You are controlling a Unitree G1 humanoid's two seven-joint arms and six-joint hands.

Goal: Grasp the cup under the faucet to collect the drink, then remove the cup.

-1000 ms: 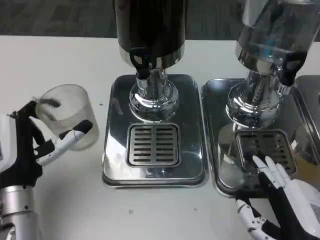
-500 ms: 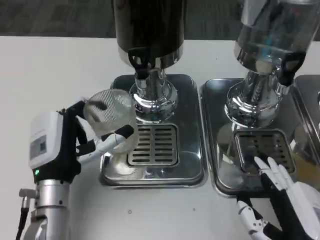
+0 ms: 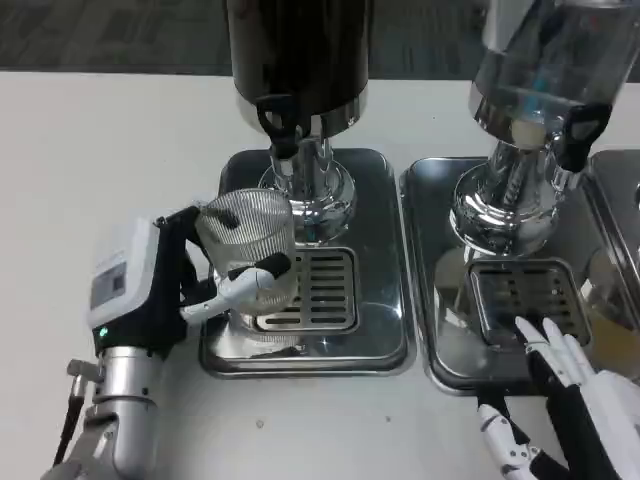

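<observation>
Carrying the cup (image 3: 247, 243) further right, over the drip grate (image 3: 308, 290).

cup (image 3: 247, 240): clear, ribbed; upright; over drip tray (image 3: 380, 340) left edge

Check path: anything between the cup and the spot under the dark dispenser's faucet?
Nothing visible. The left hand holds the cup over the left edge of the drip tray; the faucet is up and to its right, gap clear.

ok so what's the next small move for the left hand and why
Probably slide the ribbed clear plastic cup a bit further right. The left hand holds it over the left edge of the slotted metal drip grate, left of the black faucet.
</observation>
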